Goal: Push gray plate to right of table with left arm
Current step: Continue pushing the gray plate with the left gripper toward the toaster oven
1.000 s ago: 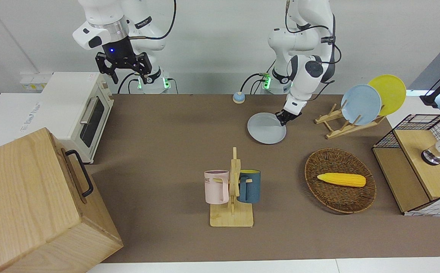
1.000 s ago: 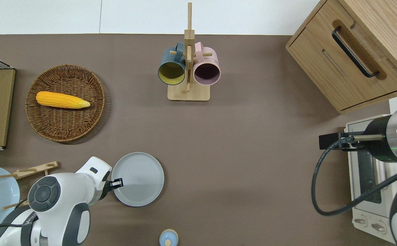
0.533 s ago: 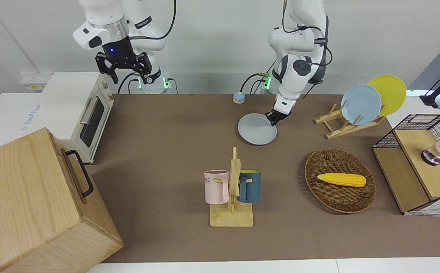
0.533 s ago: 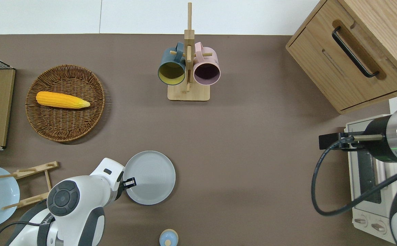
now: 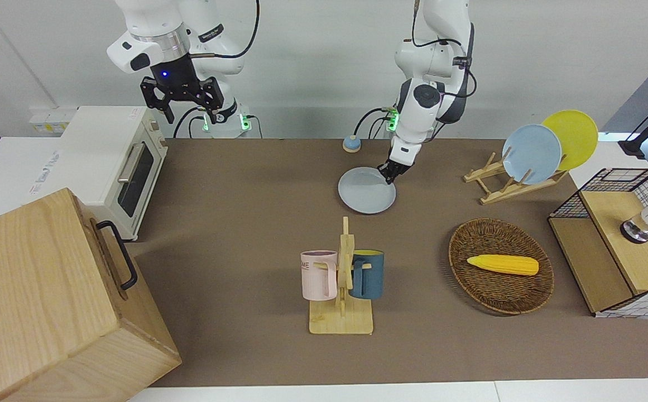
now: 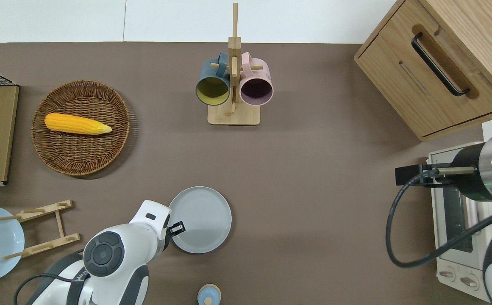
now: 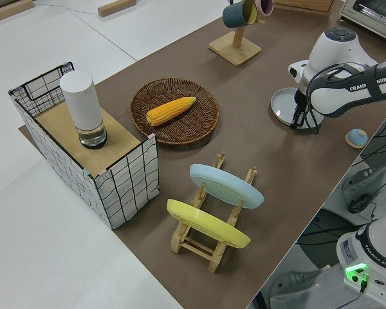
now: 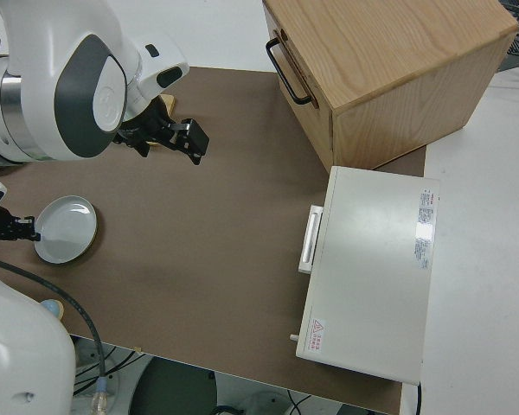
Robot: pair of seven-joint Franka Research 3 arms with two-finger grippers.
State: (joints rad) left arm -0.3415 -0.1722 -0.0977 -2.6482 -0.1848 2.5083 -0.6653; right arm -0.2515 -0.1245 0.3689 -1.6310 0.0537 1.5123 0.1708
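Lying flat on the brown desk (image 5: 234, 223): gray plate (image 6: 201, 219), round, shallow, pale gray-blue, low-rimmed, nearer the robots than the mug rack (image 6: 233, 82). Pressing its rim at the left arm's end: left gripper (image 6: 177, 228), jaws shut. Showing only from overhead: concentric rings on the plate. Sitting parked with jaws apart: right gripper (image 5: 180, 106).

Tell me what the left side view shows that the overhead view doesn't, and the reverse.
Only the left side view shows the white cylinder on the wire-sided shelf and the yellow plate in the rack. Only the overhead view shows the parked right arm. Both show the left gripper at the gray plate rim, the corn in the basket and the mug rack.
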